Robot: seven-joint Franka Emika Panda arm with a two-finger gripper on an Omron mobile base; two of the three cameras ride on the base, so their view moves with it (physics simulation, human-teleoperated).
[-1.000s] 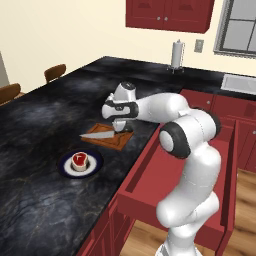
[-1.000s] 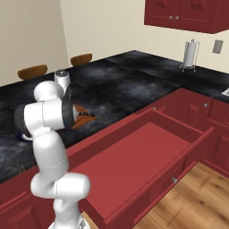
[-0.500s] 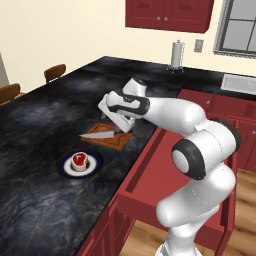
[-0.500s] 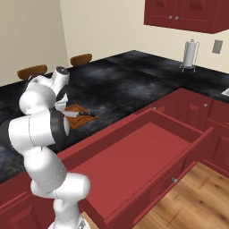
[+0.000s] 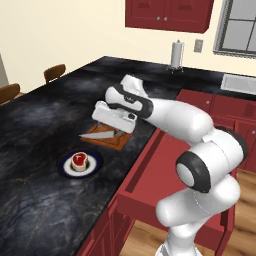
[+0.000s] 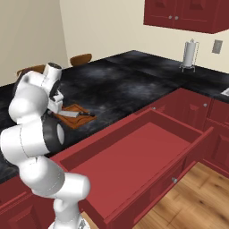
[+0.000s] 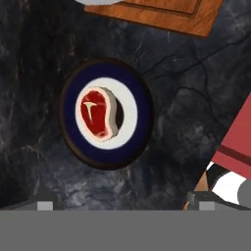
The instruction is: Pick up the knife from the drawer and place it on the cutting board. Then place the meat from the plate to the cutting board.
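The knife (image 5: 102,134) is lying flat on the board (image 5: 111,138) — broad grey blade, black handle partly hidden under the hand (image 5: 114,119), which is hovering above it with its jaws spread wide, gripping nothing. The board is a grooved brown wooden rectangle, cut off at the top of the hand view. The meat (image 7: 99,113), red with a pale fat rim, is sitting on the round dark-blue plate (image 7: 132,136) on the veined black stone tabletop (image 5: 45,120), just beside the board. The drawer (image 6: 134,152) is standing open — flat red bottom.
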